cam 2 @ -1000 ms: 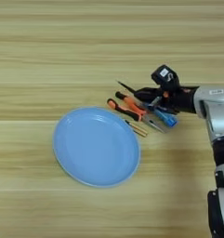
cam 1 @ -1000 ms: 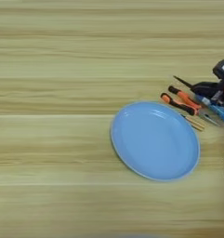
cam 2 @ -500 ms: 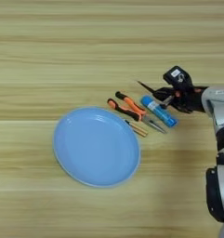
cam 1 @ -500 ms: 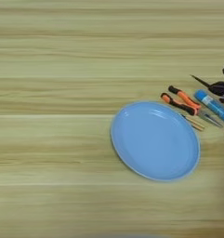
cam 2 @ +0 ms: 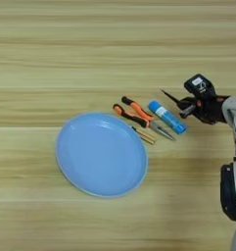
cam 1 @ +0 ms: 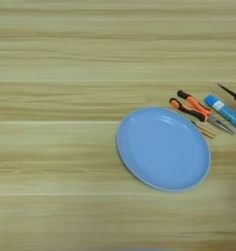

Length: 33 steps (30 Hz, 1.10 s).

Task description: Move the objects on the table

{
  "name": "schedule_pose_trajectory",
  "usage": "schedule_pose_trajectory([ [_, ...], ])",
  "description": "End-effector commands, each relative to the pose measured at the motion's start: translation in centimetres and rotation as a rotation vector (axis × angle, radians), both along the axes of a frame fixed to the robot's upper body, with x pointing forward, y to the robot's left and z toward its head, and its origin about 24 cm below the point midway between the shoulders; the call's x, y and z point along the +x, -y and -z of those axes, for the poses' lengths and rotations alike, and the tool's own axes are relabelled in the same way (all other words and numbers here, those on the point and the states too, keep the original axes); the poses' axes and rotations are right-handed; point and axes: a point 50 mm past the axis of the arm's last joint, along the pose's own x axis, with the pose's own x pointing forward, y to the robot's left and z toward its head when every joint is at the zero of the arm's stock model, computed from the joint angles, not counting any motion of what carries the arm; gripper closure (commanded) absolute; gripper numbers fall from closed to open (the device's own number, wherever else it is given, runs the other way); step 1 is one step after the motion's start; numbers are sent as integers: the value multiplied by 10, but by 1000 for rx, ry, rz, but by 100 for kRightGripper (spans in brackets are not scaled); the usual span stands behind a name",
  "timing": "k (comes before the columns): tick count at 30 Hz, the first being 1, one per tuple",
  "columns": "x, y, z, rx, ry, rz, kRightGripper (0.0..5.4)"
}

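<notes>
A large light-blue oval plate (cam 2: pixel 101 154) lies on the wooden table (cam 2: pixel 65 59), right of centre. Just beyond the plate's far right rim, a small blue tube with a white label (cam 2: pixel 167 116) lies flat on the wood. My right gripper (cam 2: pixel 186 104) hovers to the right of the tube, apart from it, shut on a thin black stick (cam 2: pixel 171 96) that points up and left from the fingers. In the left eye view only the stick's tip (cam 1: pixel 227 90) and a bit of the gripper show at the right edge.
Orange-handled pliers (cam 2: pixel 139 115) lie between the plate and the tube, almost touching the tube. A short yellowish wooden stick (cam 2: pixel 144 136) rests at the plate's rim. The silver forearm (cam 2: pixel 232 110) comes in from the right edge.
My gripper has drawn back to the right from the tools, taking the black stick with it. The blue tube, before under the fingers, now lies in full view on the table.
</notes>
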Motion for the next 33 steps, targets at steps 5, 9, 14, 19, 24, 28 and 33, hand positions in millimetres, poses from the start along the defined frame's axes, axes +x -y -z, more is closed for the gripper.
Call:
schedule_pose_trajectory([
  [5,11,9,-26,-134,109,48,511],
  [9,10,8,-19,-139,96,64,511],
  [14,9,7,-16,-136,85,72,511],
  [19,8,6,-11,-125,71,79,447],
  [24,8,7,-11,-126,73,87,365],
  [28,13,6,-23,-110,122,81,295],
  [33,23,2,-48,-92,212,41,223],
])
